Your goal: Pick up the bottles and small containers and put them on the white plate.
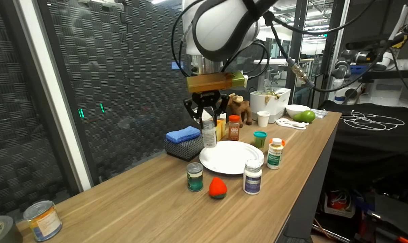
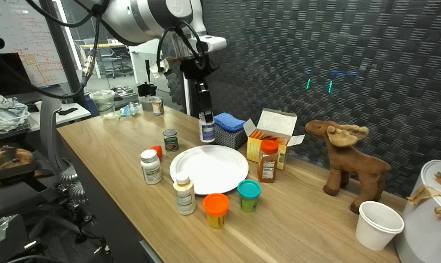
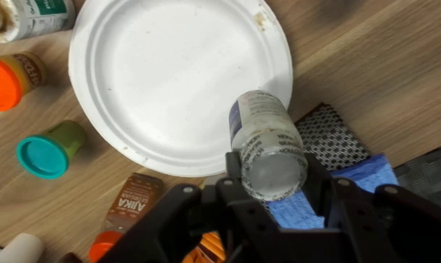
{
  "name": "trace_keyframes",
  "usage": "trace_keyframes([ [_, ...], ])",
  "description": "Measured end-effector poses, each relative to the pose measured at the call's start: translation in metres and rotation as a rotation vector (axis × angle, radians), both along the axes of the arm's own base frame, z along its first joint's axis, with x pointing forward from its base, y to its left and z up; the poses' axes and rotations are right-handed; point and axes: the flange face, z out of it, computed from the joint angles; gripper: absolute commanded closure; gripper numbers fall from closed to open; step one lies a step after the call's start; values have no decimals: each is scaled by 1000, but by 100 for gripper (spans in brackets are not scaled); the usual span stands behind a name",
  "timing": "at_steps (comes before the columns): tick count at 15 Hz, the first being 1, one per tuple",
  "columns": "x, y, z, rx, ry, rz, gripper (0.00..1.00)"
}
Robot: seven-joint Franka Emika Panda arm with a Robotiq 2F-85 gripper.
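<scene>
My gripper (image 3: 271, 164) is shut on a white bottle (image 3: 266, 117) with a blue-purple label, gripping its capped end. It holds the bottle upright just above the rim of the white plate (image 3: 169, 73), near the blue cloth. The plate is bare apart from small stains. Around it stand a second white bottle (image 1: 252, 179), a white bottle with a green label (image 2: 185, 197), an orange-lidded tub (image 2: 216, 215), a teal-lidded tub (image 2: 249, 199) and a red-capped spice bottle (image 2: 268, 164). A small red piece (image 1: 218, 188) lies near the second white bottle.
A green tin can (image 1: 195, 179) stands close to the plate. A patterned box (image 2: 227, 137) with a blue cloth (image 2: 228, 121), an open yellow box (image 2: 255, 148) and a toy moose (image 2: 352, 160) stand by the wall. A yellow-labelled can (image 1: 43, 221) stands farther off.
</scene>
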Motion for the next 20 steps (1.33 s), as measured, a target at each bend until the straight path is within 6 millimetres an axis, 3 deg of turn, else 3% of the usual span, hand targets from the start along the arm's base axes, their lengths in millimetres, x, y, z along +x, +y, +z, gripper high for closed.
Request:
trace_keyframes([
  [3,-3,-23,-29,7,24,-35,81],
  [6,1,-31,-48,6,25,-57,81],
  [12,6,-40,-59,4,8,-93,81],
  [13,6,-40,-59,4,7,-97,31],
  [15,6,-38,-58,5,5,-98,24],
  [17,6,-29,-53,-8,-5,-78,9],
  [18,6,-21,-45,-25,-22,-64,0],
  [20,2,2,-18,-86,-78,-42,0],
])
